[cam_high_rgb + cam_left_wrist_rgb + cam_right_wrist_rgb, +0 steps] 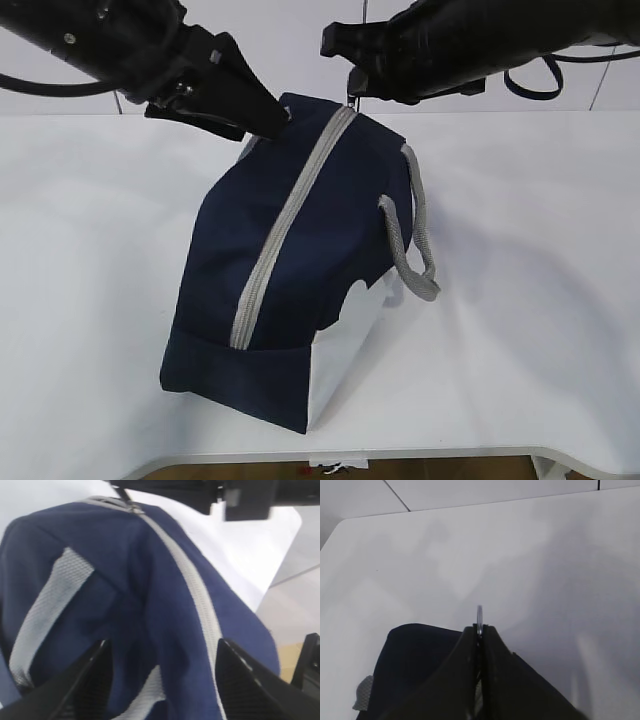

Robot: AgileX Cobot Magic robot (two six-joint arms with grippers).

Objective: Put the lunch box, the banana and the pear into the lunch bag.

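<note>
- The large boxy navy-blue fabric lunch bag point(300, 260) with a white lower side panel stands on the white bench point(530, 300), zipped shut along its full visible length.
- The grey zipper point(290, 225) is the long axis: in the exterior view it runs from the near end at about 7 o'clock to the far end at about 1 o'clock.
- The small metal ring pull point(479, 616) sits at the far end of the zipper, directly under the right tool point(480, 635). The right arm is therefore the nearer one for any pull along the zipper line.
- The right tool is pressed together on the ring pull; the ring's top edge shows above the fingertips.
- The left tool point(162, 680) stands with its fingers wide apart, straddling the far left top of the bag at about 11 o'clock. It clamps nothing; contact with the fabric cannot be confirmed.
- The grey webbing handles point(410, 240) hang on the bag's right side, at about 3 o'clock.
- Lunch box, banana and pear are not visible; judged to be inside the closed bag.
</note>
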